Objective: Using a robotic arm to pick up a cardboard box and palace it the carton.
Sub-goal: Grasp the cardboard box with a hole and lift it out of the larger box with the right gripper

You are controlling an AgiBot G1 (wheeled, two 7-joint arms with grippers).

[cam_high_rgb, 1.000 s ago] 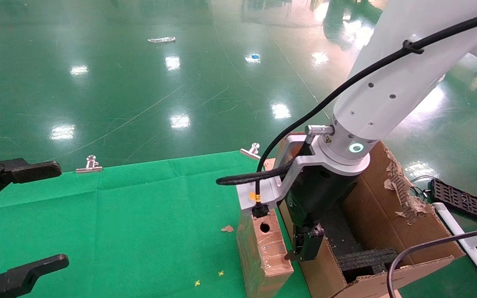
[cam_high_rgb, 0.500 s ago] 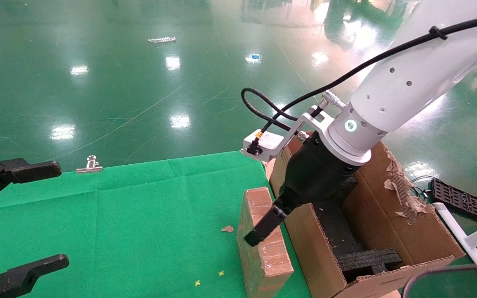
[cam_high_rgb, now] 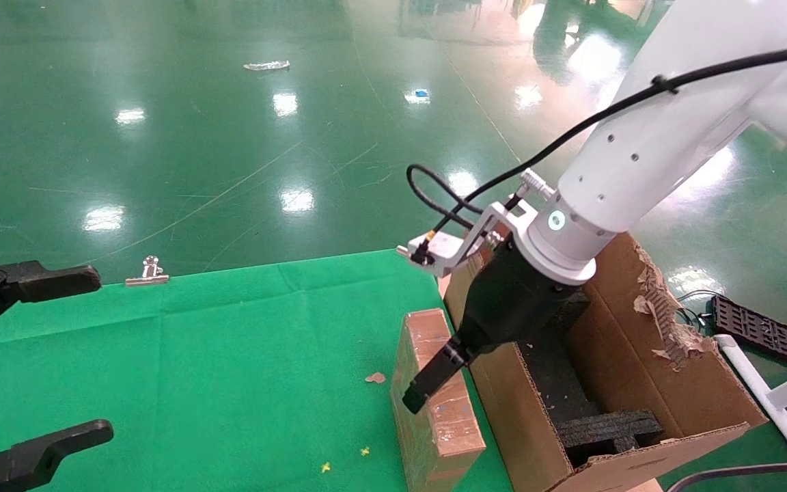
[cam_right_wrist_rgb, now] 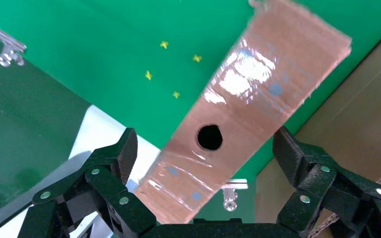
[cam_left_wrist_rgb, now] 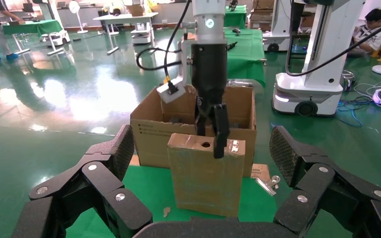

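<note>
We found the right gripper [cam_high_rgb: 427, 383] of the robotic arm [cam_high_rgb: 639, 157] poised over the top narrow edge of the cardboard box [cam_high_rgb: 434, 403], its fingers [cam_right_wrist_rgb: 104, 168] spread wide on either side of that edge and closed on nothing. The box stood upright on the green cloth [cam_high_rgb: 229, 355], just beside the outer wall of the carton [cam_high_rgb: 667, 383], apart from it so far as the head view showed. The round hole [cam_right_wrist_rgb: 209, 137] in the taped edge lay midway between the open fingers in the right wrist view. The carton's flaps stood up, one edge torn [cam_high_rgb: 660, 307], with black foam inserts [cam_high_rgb: 605, 430] inside. The left gripper [cam_high_rgb: 24, 362] rested parked at the near left of the cloth, its fingers likewise wide apart and empty.

We judged the step in hand to be the approach for the grasp; nothing was lifted yet. The next move would call for lowering the fingers astride the slim edge, closing squarely across its thickness, then raising the box clear of the carton wall before carrying it over the foam
</note>
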